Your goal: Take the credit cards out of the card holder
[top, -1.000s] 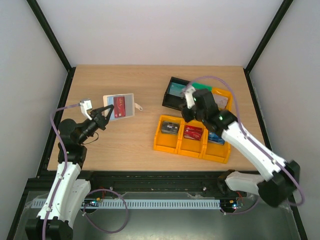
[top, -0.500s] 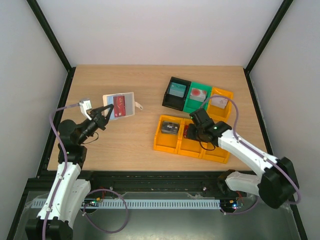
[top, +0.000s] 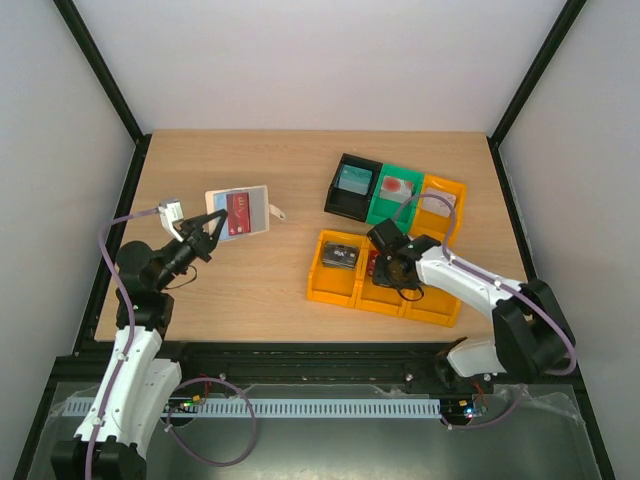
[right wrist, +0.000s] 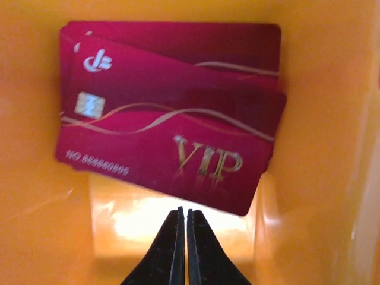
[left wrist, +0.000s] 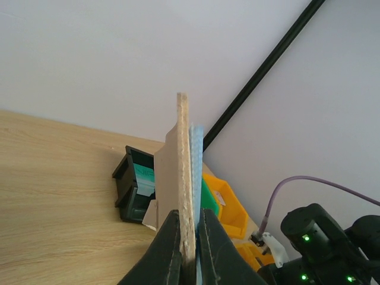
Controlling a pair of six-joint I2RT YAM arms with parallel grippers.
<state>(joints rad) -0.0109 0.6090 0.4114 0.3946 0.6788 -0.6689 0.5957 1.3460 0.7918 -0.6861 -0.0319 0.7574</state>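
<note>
- Pinching the card holder point(top: 243, 214) by its near edge, the left gripper point(top: 213, 228) holds it open, face up, likely so the red card point(top: 239, 207) inside can be pulled
- Right gripper point(right wrist: 181, 219) pressed together, empty, low in a yellow bin point(right wrist: 35, 196) over loose red cards point(right wrist: 172, 113)

The small flat bifold wallet point(top: 256, 212) is seen in pale beige-grey, with a deep red panel across its open face. Edge-on, a tan layer and a light blue one are shown. The thin red plastic cards point(right wrist: 172, 136) are crossed by gold wavy lines and marked with gold "VIP" lettering, a white logo and a silver chip. The plastic bin point(right wrist: 35, 237) around them is coloured orange-yellow.
</note>
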